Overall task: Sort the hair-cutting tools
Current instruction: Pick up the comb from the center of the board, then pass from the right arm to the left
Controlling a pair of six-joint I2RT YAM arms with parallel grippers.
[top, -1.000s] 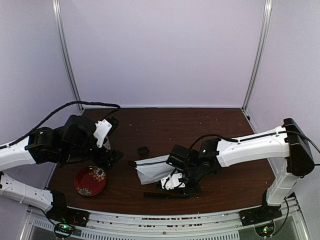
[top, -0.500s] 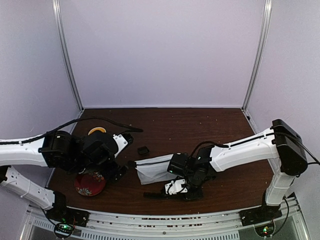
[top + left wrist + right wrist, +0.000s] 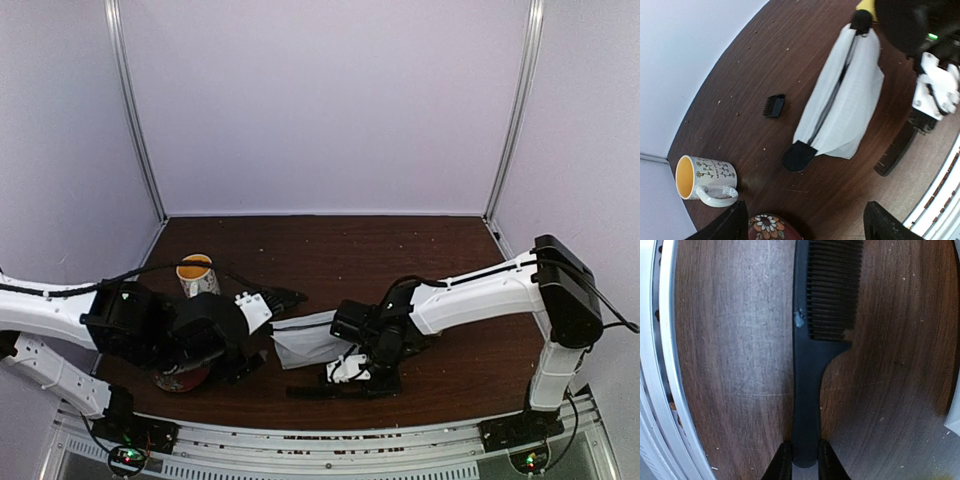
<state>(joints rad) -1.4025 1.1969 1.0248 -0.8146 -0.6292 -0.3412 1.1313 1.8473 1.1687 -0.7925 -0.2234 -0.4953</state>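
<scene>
A slim black comb [image 3: 807,365] lies flat on the brown table near its front edge; it also shows in the top view [image 3: 325,392]. My right gripper [image 3: 804,460] is shut on the end of its handle, one finger on each side. My left gripper [image 3: 810,227] is open wide and empty, above the table left of the white pouch [image 3: 840,100]. A small black square piece [image 3: 774,105] lies left of the pouch. In the top view the left gripper [image 3: 243,366] is over the red plate's right side. Scissors and trimmer are out of view.
A white and yellow mug [image 3: 197,275] stands at the back left. A red flowered plate [image 3: 770,227] lies under the left arm. A yellow block [image 3: 867,5] peeks out at the pouch's far end. The table's metal front rail [image 3: 665,365] runs just beside the comb.
The left arm has swung right and toward the front, uncovering the mug. The right gripper has shifted slightly lower over the comb.
</scene>
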